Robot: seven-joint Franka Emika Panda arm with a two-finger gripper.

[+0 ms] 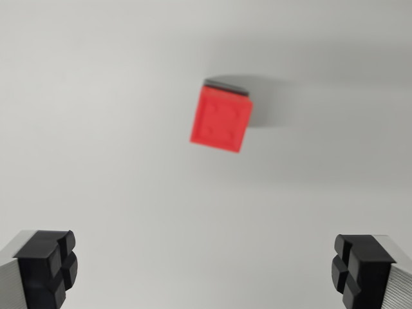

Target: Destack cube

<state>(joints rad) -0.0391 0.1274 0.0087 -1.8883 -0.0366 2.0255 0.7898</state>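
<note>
A red cube [221, 120] with four studs on its top face sits above the centre of the wrist view, slightly turned. A thin dark grey edge of another block [226, 84] shows just beyond its far side, so the red cube rests on top of it. My gripper [205, 270] hangs above the surface, nearer the camera than the stack, and is open. Its two black fingertips [48, 261] stand far apart in the bottom corners with nothing between them. The picture is a little blurred.
A plain light grey surface [96, 129] fills the whole view. A soft shadow [273, 96] falls to the wrist view's right of the stack.
</note>
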